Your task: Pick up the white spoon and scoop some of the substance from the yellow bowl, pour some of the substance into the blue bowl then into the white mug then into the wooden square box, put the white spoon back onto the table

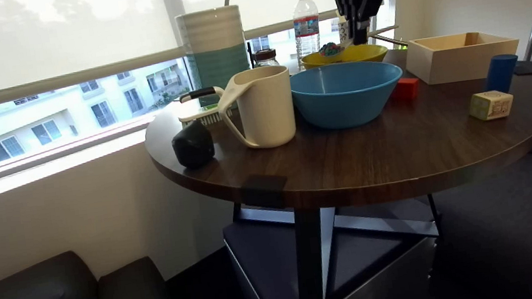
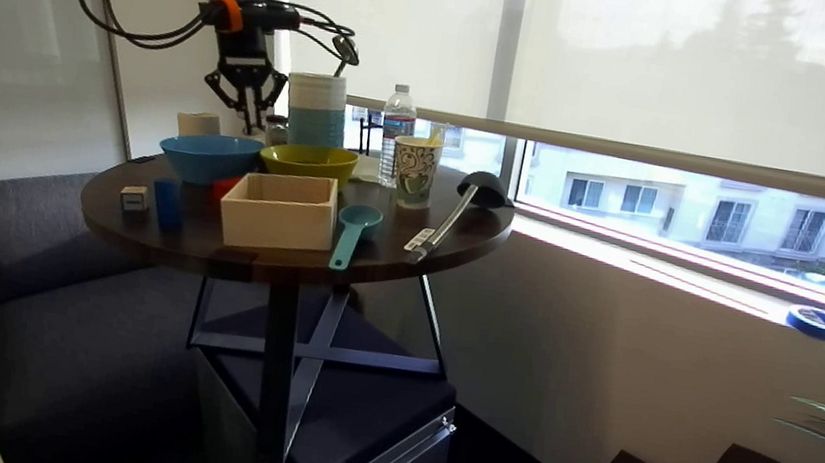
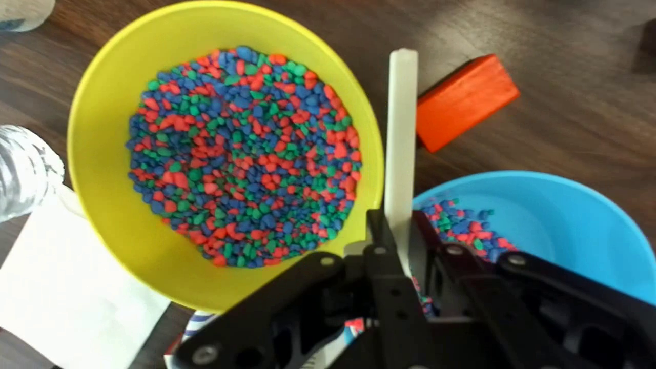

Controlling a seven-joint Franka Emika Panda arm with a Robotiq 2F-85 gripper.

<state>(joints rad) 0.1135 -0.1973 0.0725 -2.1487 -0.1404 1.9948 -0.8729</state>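
Note:
My gripper (image 3: 397, 219) is shut on the handle of the white spoon (image 3: 402, 128), which juts out past the fingertips in the wrist view. In an exterior view the spoon's bowl carries a heap of coloured pebbles (image 1: 330, 49), level with the rim of the yellow bowl (image 1: 361, 54). The yellow bowl (image 3: 100, 154) holds many red, blue and green pebbles. A smaller pile lies in the blue bowl (image 3: 579, 220), partly hidden by the fingers. The white mug (image 1: 268, 108) stands beside the blue bowl. The wooden square box (image 2: 277, 222) is on the table (image 1: 378, 156); its floor is hidden.
A red block (image 3: 466, 102) lies near both bowls. A water bottle (image 2: 397, 130), a patterned paper cup (image 2: 415, 174) and a tall beige-teal cylinder (image 1: 215, 49) stand around them. Near the box are a blue cylinder (image 1: 500, 74), a pale cube (image 1: 491, 105) and a teal spoon (image 2: 352, 234).

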